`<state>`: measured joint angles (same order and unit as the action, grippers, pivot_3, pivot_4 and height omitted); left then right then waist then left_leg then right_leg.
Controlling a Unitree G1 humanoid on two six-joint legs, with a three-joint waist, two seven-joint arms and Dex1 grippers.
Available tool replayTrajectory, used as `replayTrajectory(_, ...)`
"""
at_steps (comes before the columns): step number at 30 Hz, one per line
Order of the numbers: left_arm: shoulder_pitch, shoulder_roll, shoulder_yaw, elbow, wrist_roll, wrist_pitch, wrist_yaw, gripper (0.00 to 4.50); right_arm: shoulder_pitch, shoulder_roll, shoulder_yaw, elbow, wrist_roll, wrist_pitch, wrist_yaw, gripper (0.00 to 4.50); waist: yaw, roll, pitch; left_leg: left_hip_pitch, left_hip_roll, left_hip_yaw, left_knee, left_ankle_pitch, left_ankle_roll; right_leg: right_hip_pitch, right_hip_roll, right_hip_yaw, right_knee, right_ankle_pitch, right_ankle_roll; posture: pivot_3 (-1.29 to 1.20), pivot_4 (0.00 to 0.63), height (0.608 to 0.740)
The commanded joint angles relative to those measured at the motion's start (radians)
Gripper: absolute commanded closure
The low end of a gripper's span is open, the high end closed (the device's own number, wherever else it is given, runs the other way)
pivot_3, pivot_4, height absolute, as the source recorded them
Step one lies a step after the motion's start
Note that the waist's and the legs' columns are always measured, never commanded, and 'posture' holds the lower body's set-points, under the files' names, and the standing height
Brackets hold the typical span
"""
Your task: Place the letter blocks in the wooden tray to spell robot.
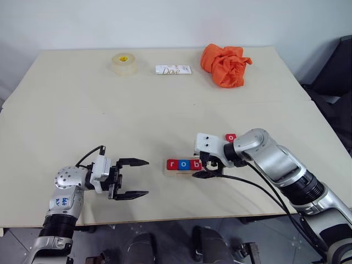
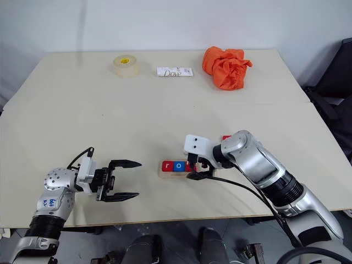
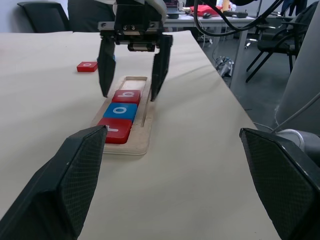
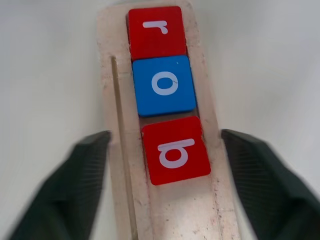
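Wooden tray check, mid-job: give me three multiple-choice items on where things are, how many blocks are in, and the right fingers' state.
1. Where is the loose red block?
A. on the table beyond the wooden tray
B. inside the tape roll
C. on the orange cloth

2. How many blocks lie in the tray?
A. one
B. three
C. five

3. The right gripper is:
A. shut on a block
B. open, fingers either side of the tray
C. holding the soap bar

Answers:
1 A, it lies flat on the table past the tray.
2 B, red r, blue o, red b.
3 B, nothing sits between its spread fingers except the tray and the red b block in it.
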<state>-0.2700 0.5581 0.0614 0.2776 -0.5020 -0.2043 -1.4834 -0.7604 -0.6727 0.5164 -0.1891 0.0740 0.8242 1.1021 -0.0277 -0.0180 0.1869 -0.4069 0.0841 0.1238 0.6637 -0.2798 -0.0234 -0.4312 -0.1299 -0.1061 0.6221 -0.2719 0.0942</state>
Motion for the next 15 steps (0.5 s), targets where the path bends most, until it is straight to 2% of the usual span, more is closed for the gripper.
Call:
replayTrajectory(1,-0.019,0.005,0.017,-0.012,-0.006,-0.007,0.003,0.00,-0.022,-0.008,-0.024,-0.014,-0.003,-0.012,-0.002,0.03,0.000,0.000,0.000,0.000,0.000,0.000,0.000,0.000,0.000,0.000,0.000,0.000,0.000,0.000,0.000,0.00,0.150,0.740)
replayTrajectory(4,-0.025,0.003,0.015,-0.008,-0.005,-0.008,0.006,0.00,-0.018,-0.009,-0.068,-0.029,0.021,-0.007,-0.002,0.03,0.000,0.000,0.000,0.000,0.000,0.000,0.000,0.000,0.000,0.000,0.000,0.000,0.000,0.000,0.000,0.00,0.150,0.740)
replayTrajectory(8,-0.027,0.003,0.017,-0.005,-0.006,-0.009,0.005,0.00,0.039,-0.032,-0.196,-0.072,0.092,-0.040,0.001,0.03,0.001,0.000,0.000,0.000,0.000,0.000,0.000,0.000,0.000,0.000,0.000,0.000,0.000,0.000,0.000,0.00,0.150,0.740)
replayTrajectory(15,-0.032,-0.003,0.013,0.015,-0.004,-0.012,-0.001,0.00,0.353,-0.117,-0.565,-0.063,0.179,-0.224,-0.065,0.03,0.025,0.000,0.000,0.000,-0.001,0.001,0.000,-0.002,0.001,0.002,0.000,0.000,-0.003,0.000,0.000,0.00,0.150,0.740)
